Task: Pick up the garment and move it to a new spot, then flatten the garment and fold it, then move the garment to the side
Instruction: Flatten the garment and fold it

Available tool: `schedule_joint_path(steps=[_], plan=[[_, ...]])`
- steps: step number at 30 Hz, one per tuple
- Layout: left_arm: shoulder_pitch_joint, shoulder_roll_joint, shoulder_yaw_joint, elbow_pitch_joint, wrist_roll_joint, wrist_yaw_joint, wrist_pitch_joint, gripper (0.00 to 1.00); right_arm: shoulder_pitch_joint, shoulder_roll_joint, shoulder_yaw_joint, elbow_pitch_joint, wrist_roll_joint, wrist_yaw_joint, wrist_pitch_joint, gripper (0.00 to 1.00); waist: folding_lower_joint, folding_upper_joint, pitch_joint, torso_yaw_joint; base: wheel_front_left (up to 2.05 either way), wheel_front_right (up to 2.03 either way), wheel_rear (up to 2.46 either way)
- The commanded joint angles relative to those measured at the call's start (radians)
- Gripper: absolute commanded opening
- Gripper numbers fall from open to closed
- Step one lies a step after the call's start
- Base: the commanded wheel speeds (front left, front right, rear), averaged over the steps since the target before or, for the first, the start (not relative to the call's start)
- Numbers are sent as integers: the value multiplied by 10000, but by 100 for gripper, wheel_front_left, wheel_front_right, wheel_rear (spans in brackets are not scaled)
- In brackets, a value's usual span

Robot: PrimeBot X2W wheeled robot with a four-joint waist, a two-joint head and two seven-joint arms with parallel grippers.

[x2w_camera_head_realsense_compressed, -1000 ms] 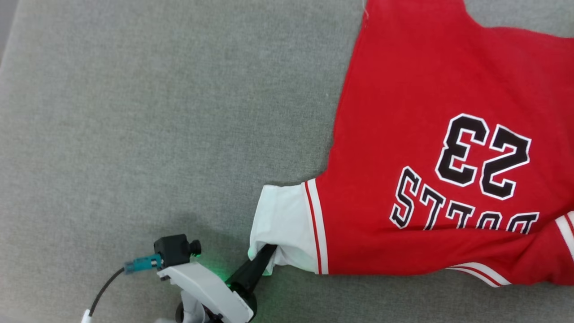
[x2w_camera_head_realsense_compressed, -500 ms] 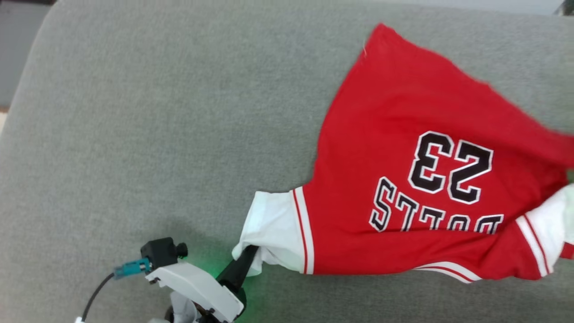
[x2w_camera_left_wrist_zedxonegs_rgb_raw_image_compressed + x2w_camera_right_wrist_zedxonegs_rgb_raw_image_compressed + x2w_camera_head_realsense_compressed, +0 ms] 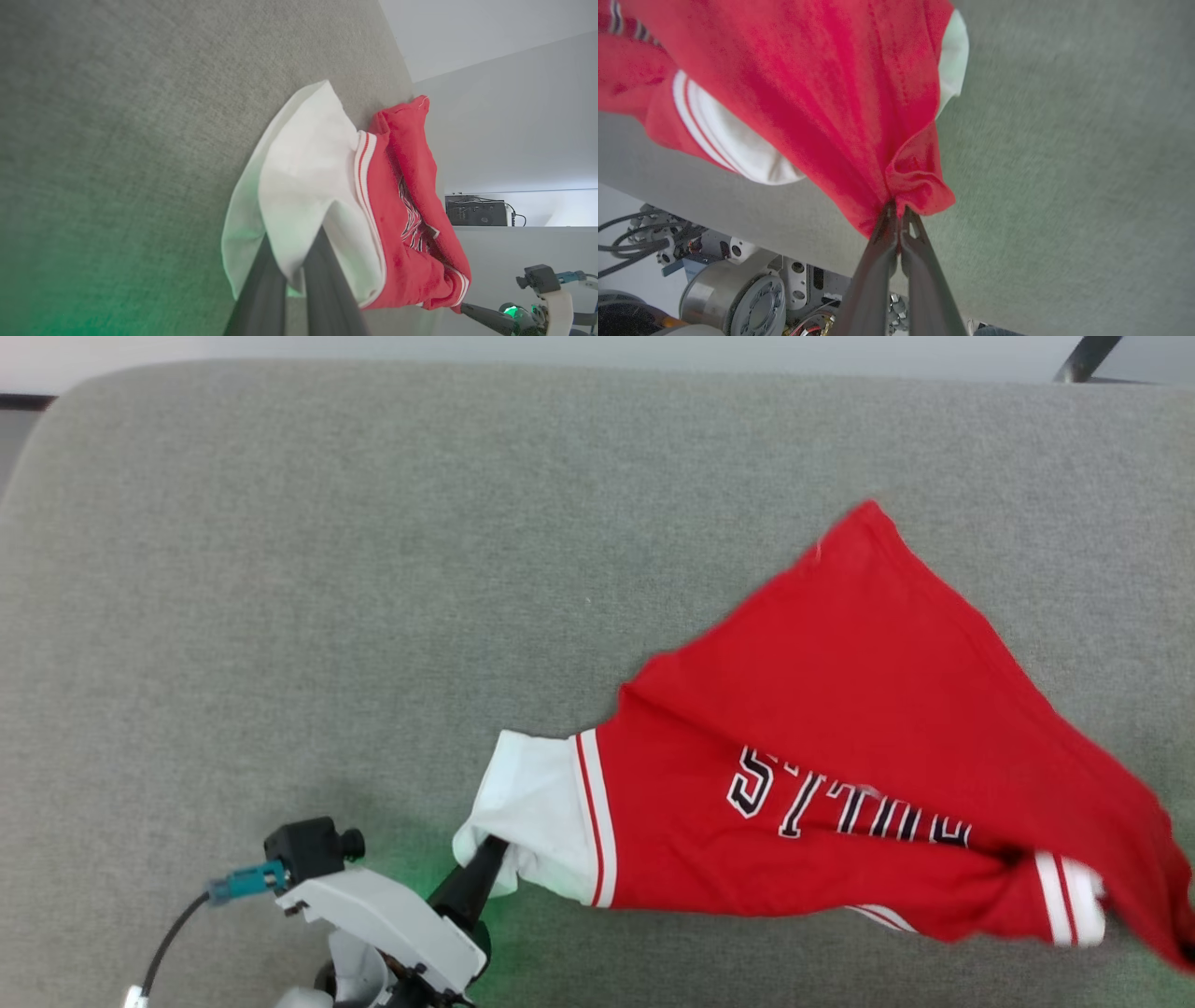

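Grey, coarse-woven upholstery (image 3: 280, 569) is spreading wide beneath me, its corners rounded and soft. Nearest, my left claw (image 3: 487, 851) is pinching the limp white sleeve (image 3: 532, 812) of the garment (image 3: 840, 709), both dark fingers pressed together on the cloth. My right claw (image 3: 896, 210) is clamping a bunched red fold at the opposite end, jaws fully closed. Between them the jersey is draping in a slack triangle over the upholstery's right half, its black-and-white lettering (image 3: 840, 807) creasing and its far hem corner pointing toward a pale wall (image 3: 653, 347).
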Motion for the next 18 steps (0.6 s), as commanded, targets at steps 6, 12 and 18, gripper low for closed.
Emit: schedule_joint_path(steps=[6,12,18], plan=[[-223,99,54,-135,67,63,52,0,1193,-62,314,-644,0,-14,56,0,0,-1,253,-101,0,0,0],[-282,109,43,-136,73,82,74,0,1692,-172,1178,-1003,537,-14,20,0,0,-1,367,-102,0,0,0],[-315,119,51,-126,72,95,84,0,1230,-502,1649,-825,861,-14,-642,24,0,-1,382,-73,0,0,0]])
